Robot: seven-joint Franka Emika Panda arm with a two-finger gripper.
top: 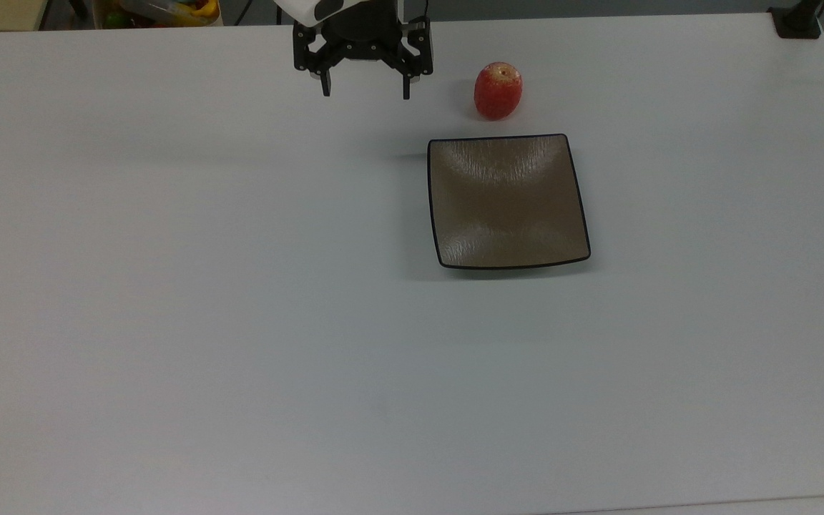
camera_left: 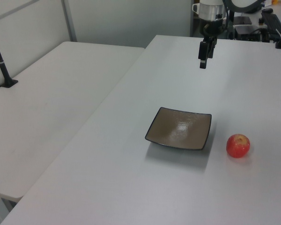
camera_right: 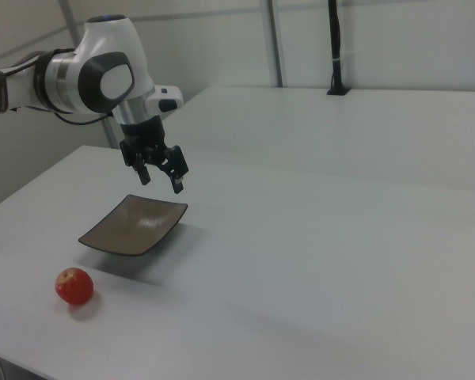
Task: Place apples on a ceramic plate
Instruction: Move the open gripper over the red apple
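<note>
A small red apple (top: 498, 91) (camera_left: 238, 146) (camera_right: 74, 286) with a pale stem patch rests on the white table, just beyond the far edge of the plate in the top view. The square brown ceramic plate (top: 506, 202) (camera_left: 180, 128) (camera_right: 134, 225) with a thin black rim lies flat and holds nothing. My gripper (top: 366, 91) (camera_left: 203, 63) (camera_right: 161, 181) hangs open above the table, to the top view's left of the apple, with nothing between its fingers.
The white table (top: 240, 322) reaches wide around the plate. A bin of colourful items (top: 162, 11) stands past the far edge. A black clamp post (top: 798, 21) sits at the top view's far right corner. A second white table (camera_left: 47, 103) adjoins.
</note>
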